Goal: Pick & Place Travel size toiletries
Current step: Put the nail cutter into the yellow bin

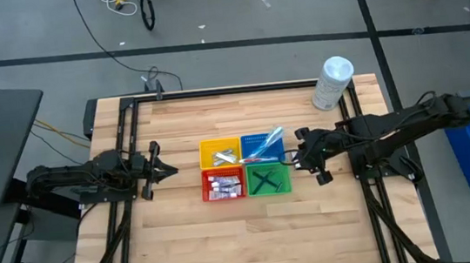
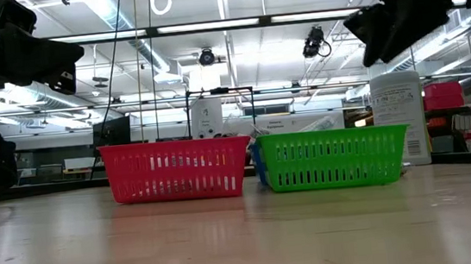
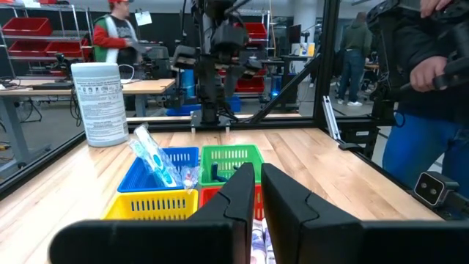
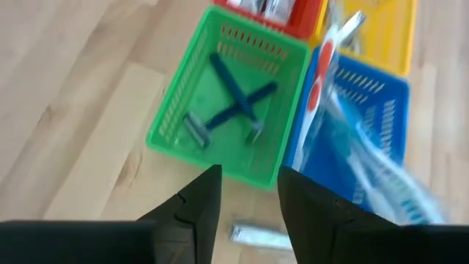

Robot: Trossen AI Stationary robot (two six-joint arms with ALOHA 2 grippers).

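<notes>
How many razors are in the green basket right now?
2. Both razors lie crossed over each other inside the green basket, blade heads toward the right arm's side. Others may be hidden elsewhere.

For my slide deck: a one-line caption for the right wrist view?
Right gripper open above crossed razors in the green basket, toothbrushes in the blue one.

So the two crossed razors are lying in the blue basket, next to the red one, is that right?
Not quite. The two crossed razors lie in the green basket, not the blue basket, which holds toothbrushes. The green one does sit next to the red basket. The right wrist view shows it plainly.
</notes>
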